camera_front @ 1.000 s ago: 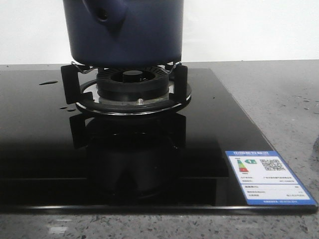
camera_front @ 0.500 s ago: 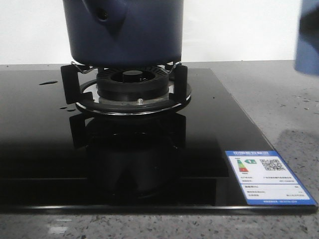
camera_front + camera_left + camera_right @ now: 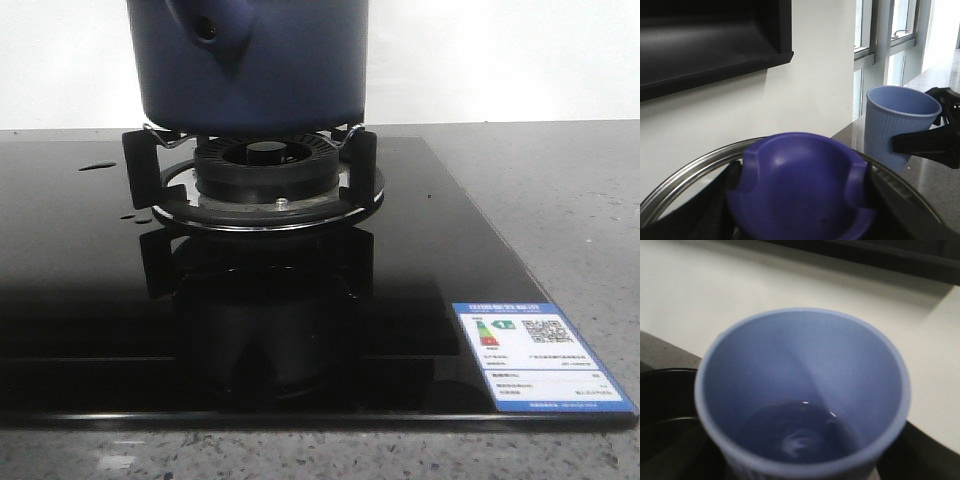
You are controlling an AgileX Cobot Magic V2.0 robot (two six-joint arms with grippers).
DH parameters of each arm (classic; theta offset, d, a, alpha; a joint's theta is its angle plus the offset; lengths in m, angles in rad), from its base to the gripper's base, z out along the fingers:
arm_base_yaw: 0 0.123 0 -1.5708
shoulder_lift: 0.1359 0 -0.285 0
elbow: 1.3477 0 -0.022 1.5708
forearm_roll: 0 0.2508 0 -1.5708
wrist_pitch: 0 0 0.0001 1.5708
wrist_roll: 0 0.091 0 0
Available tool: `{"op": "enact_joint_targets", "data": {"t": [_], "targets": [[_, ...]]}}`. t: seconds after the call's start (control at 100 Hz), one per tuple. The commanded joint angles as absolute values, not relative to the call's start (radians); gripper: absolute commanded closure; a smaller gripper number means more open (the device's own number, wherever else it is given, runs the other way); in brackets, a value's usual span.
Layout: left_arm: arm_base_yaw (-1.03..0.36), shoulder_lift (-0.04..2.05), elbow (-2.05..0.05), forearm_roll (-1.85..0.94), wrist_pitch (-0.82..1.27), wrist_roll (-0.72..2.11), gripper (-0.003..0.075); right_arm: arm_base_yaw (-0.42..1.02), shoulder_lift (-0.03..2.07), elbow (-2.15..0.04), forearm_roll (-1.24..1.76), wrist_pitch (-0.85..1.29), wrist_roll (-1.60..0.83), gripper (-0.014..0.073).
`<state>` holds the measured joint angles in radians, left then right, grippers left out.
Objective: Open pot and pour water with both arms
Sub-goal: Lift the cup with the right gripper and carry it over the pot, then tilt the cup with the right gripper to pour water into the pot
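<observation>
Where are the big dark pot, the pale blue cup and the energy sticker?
pot (image 3: 270,70), front view, its side wall.
pale blue cup (image 3: 892,127), left wrist view, its ribbed side.
energy sticker (image 3: 538,355), front view, its middle.

The speckled grey stone worktop (image 3: 560,190) carries a glossy black glass hob panel (image 3: 90,300) that covers its left and middle, reaching almost to the near edge. A blue-and-white rectangular energy label (image 3: 538,357) is stuck on the panel's near right corner. Bare worktop runs along the right edge.

Matt navy pot (image 3: 255,70), glossy black glass hob (image 3: 420,260) — speckled stone counter (image 3: 570,190), ribbed cup (image 3: 897,125).
</observation>
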<state>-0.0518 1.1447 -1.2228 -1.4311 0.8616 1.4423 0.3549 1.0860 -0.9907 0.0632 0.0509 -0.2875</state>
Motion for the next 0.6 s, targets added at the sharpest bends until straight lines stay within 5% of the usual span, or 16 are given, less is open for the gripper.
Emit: {"op": "enact_joint_targets", "data": {"t": [0.0, 0.59], "targets": [[-0.051, 1.123, -1.254, -1.529, 0.842, 1.431, 0.0497, 0.378, 1.111, -1.101, 0.018, 0.052, -0.287, 0.0389], [-0.051, 1.123, -1.254, -1.529, 0.842, 1.431, 0.0498, 0.541, 1.387, -1.457, -0.161, 0.383, -0.407, 0.0389]]}}
